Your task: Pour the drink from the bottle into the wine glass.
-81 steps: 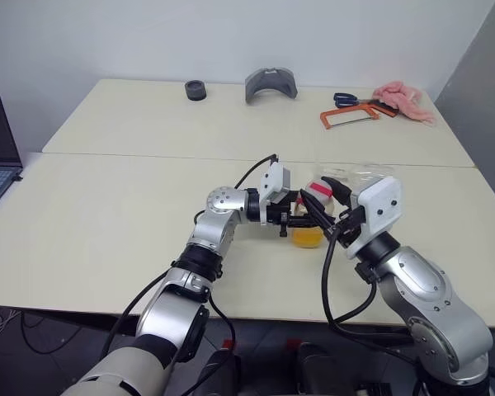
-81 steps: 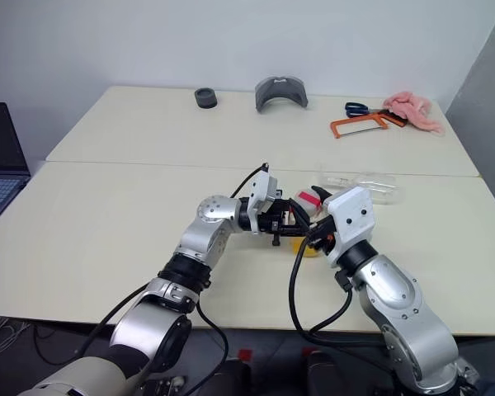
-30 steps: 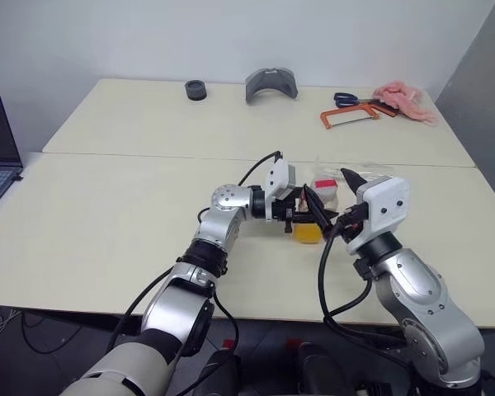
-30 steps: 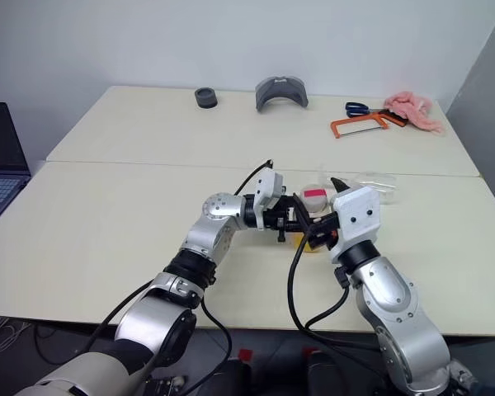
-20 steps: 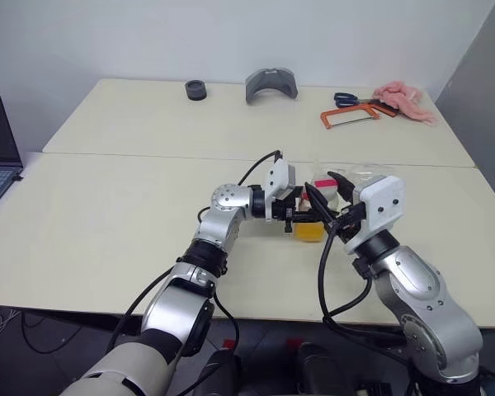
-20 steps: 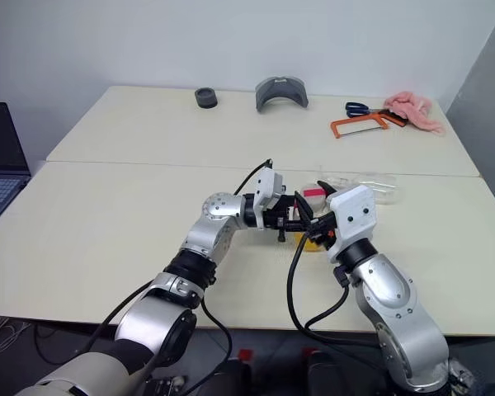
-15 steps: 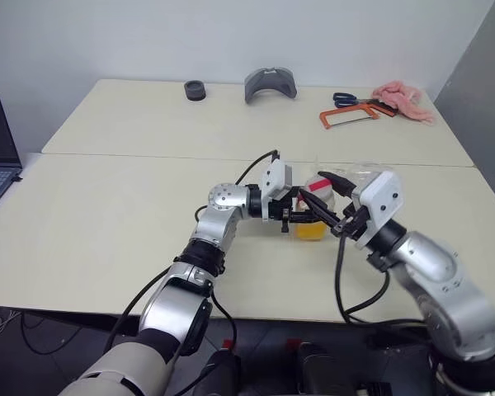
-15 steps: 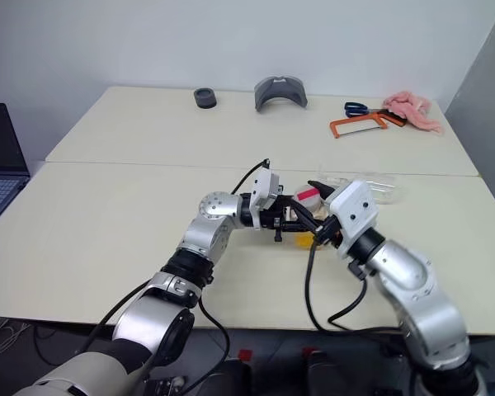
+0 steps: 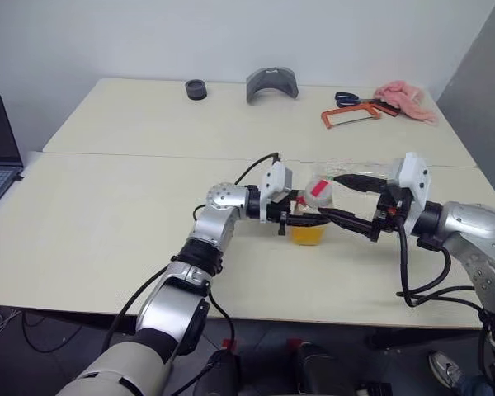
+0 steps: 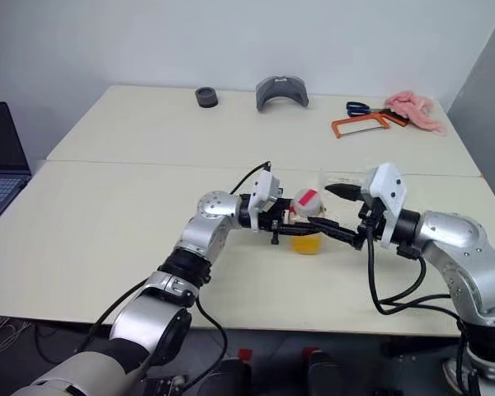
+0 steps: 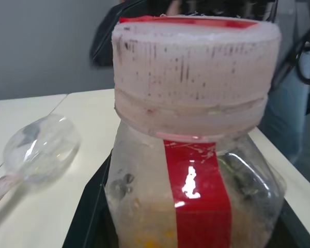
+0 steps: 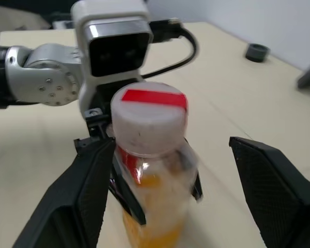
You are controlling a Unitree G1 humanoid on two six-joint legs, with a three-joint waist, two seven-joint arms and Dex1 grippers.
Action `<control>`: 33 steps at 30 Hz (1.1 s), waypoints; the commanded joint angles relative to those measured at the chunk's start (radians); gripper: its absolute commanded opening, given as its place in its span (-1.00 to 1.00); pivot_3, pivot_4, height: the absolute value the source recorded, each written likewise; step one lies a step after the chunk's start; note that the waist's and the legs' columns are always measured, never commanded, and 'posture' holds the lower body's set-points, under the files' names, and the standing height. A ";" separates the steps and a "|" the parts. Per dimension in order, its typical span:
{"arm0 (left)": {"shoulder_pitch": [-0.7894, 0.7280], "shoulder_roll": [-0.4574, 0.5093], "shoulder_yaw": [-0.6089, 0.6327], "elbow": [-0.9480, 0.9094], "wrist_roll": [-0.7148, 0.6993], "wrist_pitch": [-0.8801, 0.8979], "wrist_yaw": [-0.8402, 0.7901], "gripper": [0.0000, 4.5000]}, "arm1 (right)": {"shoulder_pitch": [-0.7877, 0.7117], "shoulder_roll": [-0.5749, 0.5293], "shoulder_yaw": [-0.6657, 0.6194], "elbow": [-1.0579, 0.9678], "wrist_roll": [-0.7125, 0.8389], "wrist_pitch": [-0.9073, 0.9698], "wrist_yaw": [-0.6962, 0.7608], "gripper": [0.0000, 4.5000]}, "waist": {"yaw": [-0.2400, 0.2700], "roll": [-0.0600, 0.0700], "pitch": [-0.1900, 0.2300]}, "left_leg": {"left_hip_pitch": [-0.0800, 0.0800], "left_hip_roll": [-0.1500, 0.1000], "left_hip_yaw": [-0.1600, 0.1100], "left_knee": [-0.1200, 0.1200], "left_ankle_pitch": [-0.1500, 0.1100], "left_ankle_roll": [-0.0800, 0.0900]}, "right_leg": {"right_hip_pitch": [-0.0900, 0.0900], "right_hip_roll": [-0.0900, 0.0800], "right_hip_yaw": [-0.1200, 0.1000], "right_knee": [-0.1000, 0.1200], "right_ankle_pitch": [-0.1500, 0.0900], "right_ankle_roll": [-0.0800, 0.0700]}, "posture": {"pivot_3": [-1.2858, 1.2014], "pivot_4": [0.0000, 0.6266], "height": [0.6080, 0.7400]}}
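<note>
Left pincer (image 10: 282,219) is clamped on the bottle (image 10: 305,223), which stands on the counter (image 10: 107,214) near its front edge, cap (image 12: 149,117) still on, drink (image 9: 308,234) low inside. Right pincer (image 12: 170,170) gapes wide around the cap without touching it. Closing off-centre could slip on the cap or tip the bottle. The wine glass (image 11: 40,149) lies on its side nearby; it cannot take a pour until righted.
</note>
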 commanded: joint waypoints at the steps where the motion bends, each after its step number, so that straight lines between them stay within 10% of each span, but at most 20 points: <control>1: -0.007 -0.010 0.010 -0.051 -0.021 0.002 0.009 -0.25 | 0.063 0.074 -0.036 -0.203 0.018 0.026 -0.176 0.58 | 0.000 0.000 0.000 | 0.000 0.000 0.000 0.000 0.000 0.000 | 0.000 0.000 0.000 0.000 0.000 0.000 | 0.03 -0.52 1.00; 10: -0.025 -0.030 0.009 -0.020 -0.018 -0.006 0.006 -0.25 | 0.075 0.301 0.250 -0.303 -0.299 0.018 -0.547 0.58 | -0.003 0.000 0.000 | 0.001 0.000 0.000 0.000 0.000 -0.001 | 0.000 0.001 0.000 0.001 0.000 0.000 | 0.03 -0.52 1.00; 25: -0.031 -0.033 0.010 -0.005 -0.014 -0.015 -0.002 -0.25 | 0.118 0.374 0.275 -0.288 -0.394 0.016 -0.570 0.58 | -0.002 0.000 0.000 | 0.001 0.000 0.000 0.000 0.000 0.000 | 0.000 0.001 0.000 0.001 0.000 0.000 | 0.03 -0.52 1.00; 33: -0.029 -0.031 0.008 -0.008 -0.013 -0.014 -0.006 -0.25 | 0.105 0.362 0.255 -0.268 -0.360 -0.007 -0.490 -0.18 | -0.003 0.000 0.000 | 0.001 0.000 0.000 0.000 0.000 0.000 | 0.000 0.001 0.000 0.001 0.000 0.000 | 0.03 -0.52 1.00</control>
